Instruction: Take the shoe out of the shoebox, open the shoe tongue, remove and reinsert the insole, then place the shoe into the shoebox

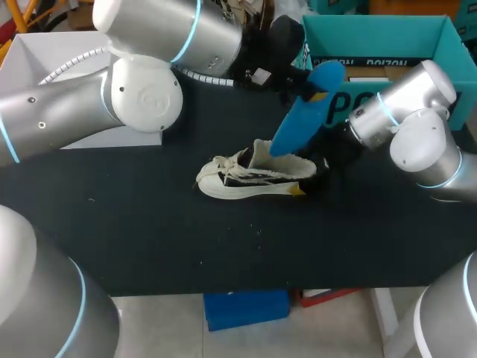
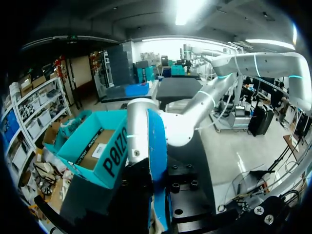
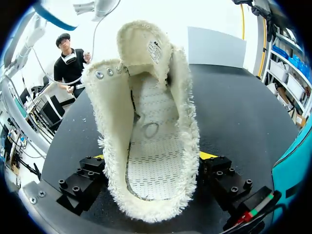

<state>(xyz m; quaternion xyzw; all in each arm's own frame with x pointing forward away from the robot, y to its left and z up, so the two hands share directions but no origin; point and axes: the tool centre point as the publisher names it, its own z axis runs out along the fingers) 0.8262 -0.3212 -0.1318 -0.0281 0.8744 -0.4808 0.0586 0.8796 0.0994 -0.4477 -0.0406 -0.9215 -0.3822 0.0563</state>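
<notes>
right wrist view: the shoe (image 3: 146,97) sits heel-first between the fingers of my right pincer (image 3: 153,158). its opening faces the camera, the tongue (image 3: 146,44) stands up and the bare white footbed (image 3: 156,185) shows inside. a yellow fingertip (image 3: 208,155) presses each side of the heel, so this pincer is pinching the shoe, which stands sole-down on the black tabletop (image 3: 243,107).

head view: the blue insole (image 1: 302,112) is out of the shoe and held in the air by my left pincer (image 1: 313,88), which pinches it near its upper end. the insole's lower end hangs well above the shoe's opening, clear of it. from the left wrist the insole runs edge-on out from between that pincer's fingers, whose yellow tips are hidden.

the teal shoebox (image 1: 373,26) stands open beyond my right pincer, apart from the shoe.
</notes>
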